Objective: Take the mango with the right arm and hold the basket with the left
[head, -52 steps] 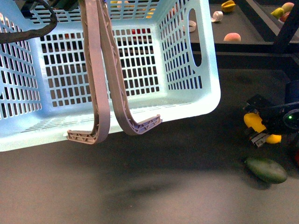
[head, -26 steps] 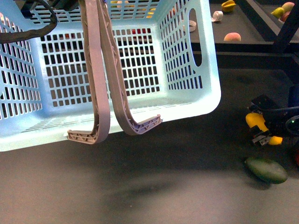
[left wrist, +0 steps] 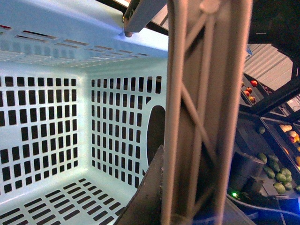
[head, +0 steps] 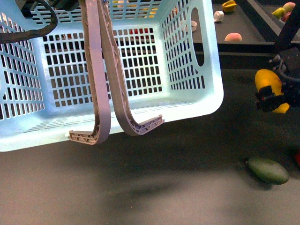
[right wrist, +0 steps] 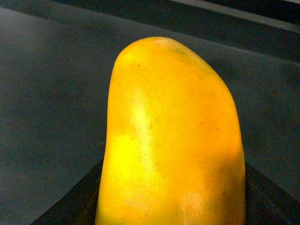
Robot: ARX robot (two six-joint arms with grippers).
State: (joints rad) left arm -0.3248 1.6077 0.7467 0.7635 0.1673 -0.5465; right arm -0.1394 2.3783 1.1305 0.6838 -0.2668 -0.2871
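Mango (head: 268, 80) was clamped in the closed right hand (head: 274, 96), clear of the worktop (head: 187, 192): pick done. Basket (head: 208, 105) hung to that hand's left; left hand (left wrist: 183, 206) closure on the handles (head: 101, 70) could not be confirmed.

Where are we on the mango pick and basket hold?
Done: mango held in the right gripper, jaws closed on it, clear of the dark table. In hand: left gripper holds the basket up by its grey handles. Left: nothing visible beyond keeping both holds.

Overhead light; soft shadow under basket (head: 212, 75); mango (right wrist: 168, 140) sheen; handle (left wrist: 201, 117) blurred close-up.
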